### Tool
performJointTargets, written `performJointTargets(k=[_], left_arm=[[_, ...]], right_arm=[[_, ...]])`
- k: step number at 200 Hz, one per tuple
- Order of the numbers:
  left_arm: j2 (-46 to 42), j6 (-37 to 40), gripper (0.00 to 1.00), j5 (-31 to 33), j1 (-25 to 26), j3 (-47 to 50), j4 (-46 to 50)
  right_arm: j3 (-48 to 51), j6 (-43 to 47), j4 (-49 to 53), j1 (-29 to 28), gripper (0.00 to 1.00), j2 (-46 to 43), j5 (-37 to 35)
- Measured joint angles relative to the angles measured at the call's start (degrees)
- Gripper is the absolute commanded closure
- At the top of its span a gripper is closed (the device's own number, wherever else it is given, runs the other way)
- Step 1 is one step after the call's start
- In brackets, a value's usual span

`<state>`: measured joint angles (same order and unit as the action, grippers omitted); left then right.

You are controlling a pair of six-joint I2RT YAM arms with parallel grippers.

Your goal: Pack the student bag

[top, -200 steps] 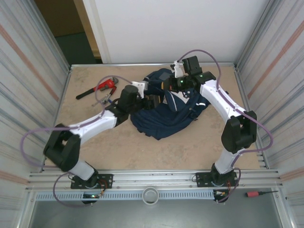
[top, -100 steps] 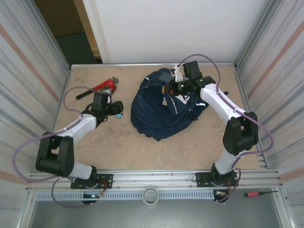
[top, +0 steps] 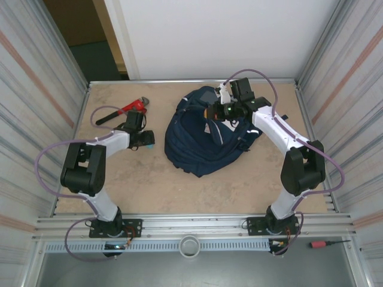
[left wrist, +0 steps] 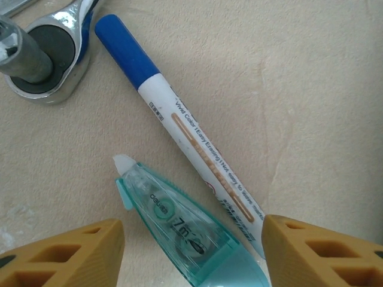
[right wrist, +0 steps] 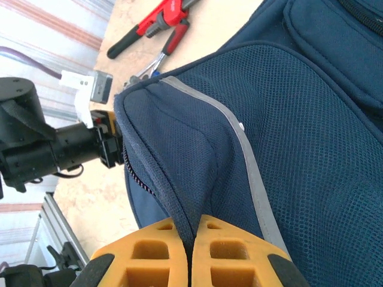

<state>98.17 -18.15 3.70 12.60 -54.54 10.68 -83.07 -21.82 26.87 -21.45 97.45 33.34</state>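
The navy student bag (top: 203, 140) lies in the middle of the table, and its mesh and grey stripe show close up in the right wrist view (right wrist: 287, 119). My right gripper (top: 216, 111) (right wrist: 191, 239) is shut on the bag's zipper edge at its far side, holding the fabric up. My left gripper (top: 145, 139) (left wrist: 191, 254) is open, low over the table left of the bag. A teal correction tape (left wrist: 185, 230) lies between its fingers, with gaps on both sides. A white marker with a blue cap (left wrist: 179, 128) lies beside the tape, its lower end near the right finger.
A red pipe wrench (top: 122, 111) lies at the back left of the table. A chrome ratchet head (left wrist: 48, 60) rests just beyond the marker. A red-handled screwdriver (top: 326, 244) sits off the table at the near right. Metal walls close in both sides.
My left arm pulled away from the bag, swung left and came down over the tape and marker. The right gripper kept its hold on the bag, which shifted slightly.
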Motion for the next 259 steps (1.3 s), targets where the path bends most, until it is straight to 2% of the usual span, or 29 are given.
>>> performJointTargets(k=[59, 78, 95, 108, 159, 209, 231, 259], left_arm=[[0.79, -0.04, 0.5, -0.2, -0.39, 0.09, 0.04], [0.74, -0.09, 0.49, -0.22, -0.81, 0.85, -0.5], [0.63, -0.26, 0.43, -0.7, -1.44, 2.14, -1.14], [0.07, -0.68, 0.43, -1.05, -1.68, 2.73, -1.95], [-0.59, -1.9, 0.63, -1.14, -3.06, 4.17, -3.19], [-6.82, -3.21, 0.73, -1.03, -3.56, 10.08, -4.94], [-15.87, -3.8, 0.73, -1.05, -0.87, 12.52, -4.26], [-25.9, -5.64, 0.72, -3.43, 9.27, 11.23, -5.66]], right_arm=[[0.59, 0.0, -0.81, 0.07, 1.0, -0.04, 0.15], [0.59, 0.0, -0.87, 0.11, 1.0, -0.07, 0.15], [0.59, 0.0, -0.94, 0.11, 1.0, -0.07, 0.15], [0.59, 0.0, -0.94, 0.11, 1.0, -0.07, 0.15], [0.59, 0.0, -0.96, 0.11, 1.0, -0.07, 0.17], [0.61, 0.0, -0.96, 0.11, 1.0, -0.07, 0.17], [0.59, 0.0, -0.96, 0.11, 1.0, -0.07, 0.15], [0.59, -0.02, -0.94, 0.11, 1.0, -0.07, 0.15]])
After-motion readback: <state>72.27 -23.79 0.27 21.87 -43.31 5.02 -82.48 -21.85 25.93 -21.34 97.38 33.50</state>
